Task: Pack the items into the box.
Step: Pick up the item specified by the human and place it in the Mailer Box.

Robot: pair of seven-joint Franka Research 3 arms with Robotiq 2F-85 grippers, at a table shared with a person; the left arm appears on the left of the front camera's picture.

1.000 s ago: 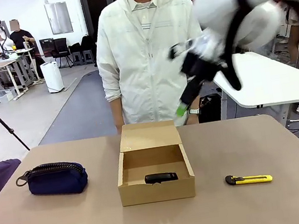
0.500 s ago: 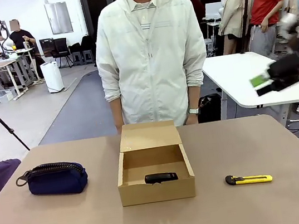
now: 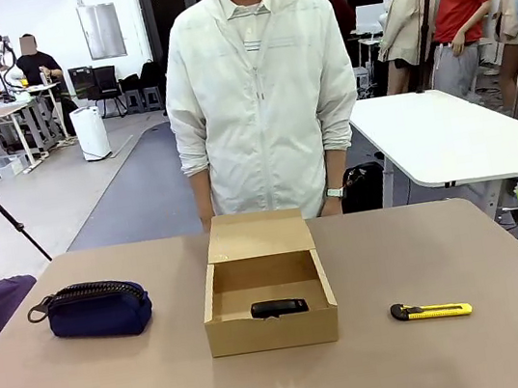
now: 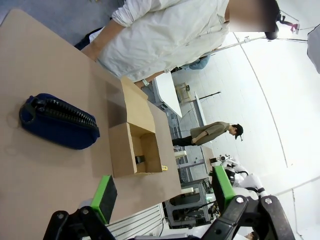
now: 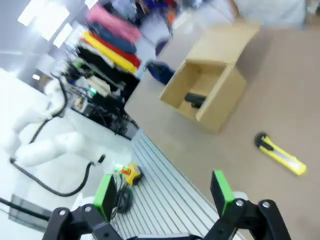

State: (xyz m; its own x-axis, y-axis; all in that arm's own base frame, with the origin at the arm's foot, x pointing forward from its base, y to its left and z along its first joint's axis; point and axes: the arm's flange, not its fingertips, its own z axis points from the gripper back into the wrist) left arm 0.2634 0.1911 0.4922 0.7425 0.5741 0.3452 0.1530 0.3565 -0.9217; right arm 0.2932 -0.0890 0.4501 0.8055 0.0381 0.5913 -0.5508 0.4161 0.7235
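Now my right gripper [image 5: 162, 192] has swung clear. A second ago that arm hung over the far side of the box [image 3: 273, 331], in front of the person [image 3: 261, 106]; half a second ago it was already out at the side, and now a smeared green pad at the table's edge is all the front camera has of it. Its jaws stand wide and carry nothing. Nothing on the table has shifted in that time: the black bar [image 3: 279, 307] lies in the box against the near wall, so I judge that half of the packing done. The navy pouch [image 3: 98, 311] is still outside, well apart from both my grippers and on the left gripper's side.

My left gripper [image 4: 163, 192] is also fully spread and empty. Its wrist camera shows the pouch ahead of the fingers with its zipper on top, the box just past it, and the raised flap towards the person. The right wrist camera, blurred by the swing, adds the yellow utility knife [image 5: 280, 155] ahead of that gripper, nearer to it than the box, and a corner of the pouch beyond the box. The front camera alone shows the whole layout squarely. The pouch looks like the left arm's job.
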